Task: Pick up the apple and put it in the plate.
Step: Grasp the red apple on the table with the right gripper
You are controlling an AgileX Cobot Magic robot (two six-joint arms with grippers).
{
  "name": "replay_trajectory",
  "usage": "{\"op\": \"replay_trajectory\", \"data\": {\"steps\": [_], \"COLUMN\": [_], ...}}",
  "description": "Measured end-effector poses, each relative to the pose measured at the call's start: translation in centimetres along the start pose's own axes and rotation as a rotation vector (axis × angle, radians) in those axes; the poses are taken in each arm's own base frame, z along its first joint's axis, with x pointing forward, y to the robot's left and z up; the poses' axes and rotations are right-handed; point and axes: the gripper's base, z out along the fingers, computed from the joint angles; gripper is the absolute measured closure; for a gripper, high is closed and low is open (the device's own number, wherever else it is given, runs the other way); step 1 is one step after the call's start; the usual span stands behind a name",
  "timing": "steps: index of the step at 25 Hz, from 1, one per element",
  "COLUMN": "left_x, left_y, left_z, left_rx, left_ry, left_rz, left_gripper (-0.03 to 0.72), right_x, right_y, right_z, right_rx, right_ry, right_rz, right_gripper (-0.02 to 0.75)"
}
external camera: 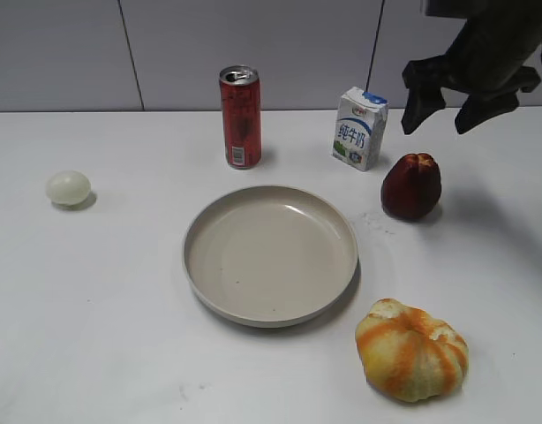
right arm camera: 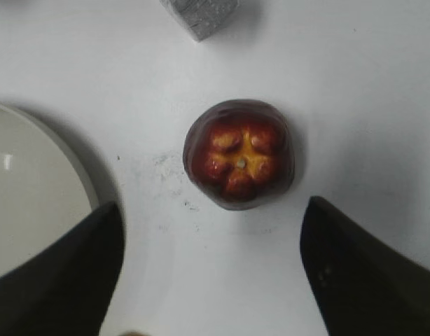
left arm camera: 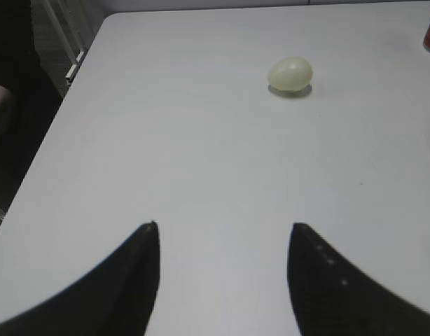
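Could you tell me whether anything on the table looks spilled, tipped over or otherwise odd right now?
Nothing looks spilled or toppled. The can and milk carton stand upright, and the plate is empty. The only oddity is faint dark scuffing on the table between the apple and the plate.

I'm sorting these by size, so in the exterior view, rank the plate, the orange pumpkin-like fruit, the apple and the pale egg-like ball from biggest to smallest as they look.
1. Plate, widest by far.
2. Orange pumpkin-like fruit, though it sits nearest the camera, which enlarges it.
3. Apple.
4. Pale egg-like ball, clearly the smallest.
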Motion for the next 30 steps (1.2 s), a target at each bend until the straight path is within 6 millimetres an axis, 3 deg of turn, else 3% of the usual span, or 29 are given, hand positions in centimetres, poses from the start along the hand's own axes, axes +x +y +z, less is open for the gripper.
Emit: {"op": "replay_trajectory", "data": {"steps": [4,14,24,28,30], "left_x": [0.0,0.0,0.0,0.0,0.0], "left_y": [0.0,0.0,0.0,0.0,0.0], "left_z": [0.0,0.0,0.0,0.0,0.0], "left_rx": [0.0,0.0,0.0,0.0,0.0], "left_ry": [0.0,0.0,0.0,0.0,0.0], "left_rz": [0.0,0.0,0.0,0.0,0.0], "left_gripper": [0.243,0.243,0.243,0.243,0.243], "right_x": [-0.7,0.2,-0.1,-0.7,-1.2], "right_y": [-0.4,-1.7,-1.6,-1.4,-0.8], "right_z": [2.5,8.1,8.1,7.1,5.7], "right_rx": [0.005,0.037,0.04,0.045,0.042], "right_ry": [0.038,0.156,0.176,0.18,0.163], "right_rz": [0.005,0.014,0.006,-0.008,-0.024], "right_gripper": [0.146,0.146,0.178,0.178,0.178]}}
